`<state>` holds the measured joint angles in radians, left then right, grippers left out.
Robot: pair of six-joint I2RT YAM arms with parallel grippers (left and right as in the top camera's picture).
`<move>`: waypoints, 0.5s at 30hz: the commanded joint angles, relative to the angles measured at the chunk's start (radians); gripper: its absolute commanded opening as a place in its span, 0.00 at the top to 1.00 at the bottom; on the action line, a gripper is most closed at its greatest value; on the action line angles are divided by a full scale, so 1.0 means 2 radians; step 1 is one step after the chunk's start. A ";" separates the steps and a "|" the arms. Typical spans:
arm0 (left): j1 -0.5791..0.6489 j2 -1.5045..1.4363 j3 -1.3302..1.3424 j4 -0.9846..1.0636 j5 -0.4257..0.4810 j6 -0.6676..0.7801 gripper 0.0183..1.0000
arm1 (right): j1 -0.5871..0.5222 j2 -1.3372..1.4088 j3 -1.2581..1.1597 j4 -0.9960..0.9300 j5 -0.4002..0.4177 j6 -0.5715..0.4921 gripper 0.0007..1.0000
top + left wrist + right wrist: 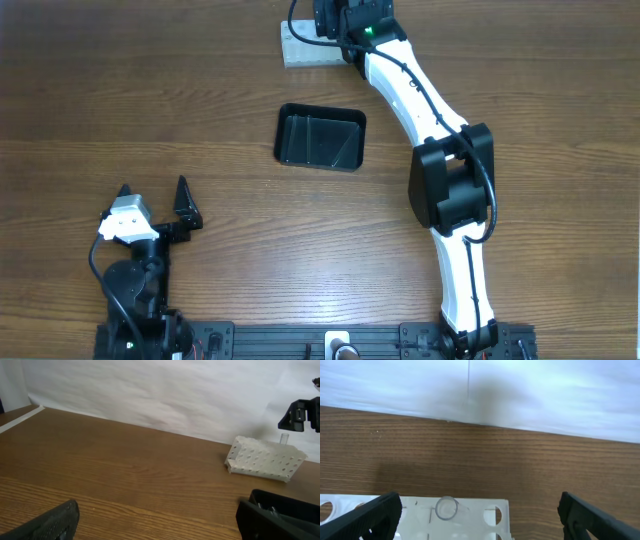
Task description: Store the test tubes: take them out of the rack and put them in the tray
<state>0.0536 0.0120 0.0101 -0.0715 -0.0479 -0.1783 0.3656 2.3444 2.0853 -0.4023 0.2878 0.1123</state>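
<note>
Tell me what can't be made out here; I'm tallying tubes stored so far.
Top view: the right arm covers the right end of the rack, so remaining tubes can't be counted.
Top view: contents of the black tray are too faint to count.
Left wrist view: the bottom edge cuts off the tray's inside.
Right wrist view: the bottom edge cuts the rack, one tube standing in it.
</note>
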 commanded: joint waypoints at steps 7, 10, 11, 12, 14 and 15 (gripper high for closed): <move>0.001 -0.003 -0.002 0.000 0.007 0.007 0.00 | 0.004 0.036 0.007 0.027 -0.005 -0.008 0.01; 0.001 -0.003 -0.002 0.000 0.007 0.007 0.00 | 0.005 0.039 0.007 0.035 -0.005 -0.009 0.03; 0.001 -0.003 -0.002 0.000 0.007 0.007 0.00 | 0.005 0.040 0.007 0.035 -0.005 -0.008 0.04; 0.001 -0.003 -0.002 0.000 0.007 0.007 0.00 | 0.005 0.040 0.007 0.035 -0.005 -0.008 0.04; 0.001 -0.003 -0.002 0.000 0.007 0.007 0.00 | 0.005 0.043 0.007 0.036 -0.005 -0.009 0.04; 0.001 -0.003 -0.002 0.000 0.007 0.007 0.00 | 0.005 0.044 0.007 0.037 -0.005 -0.009 0.04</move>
<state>0.0536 0.0120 0.0101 -0.0715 -0.0479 -0.1780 0.3679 2.4157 2.0853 -0.3386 0.2871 0.1005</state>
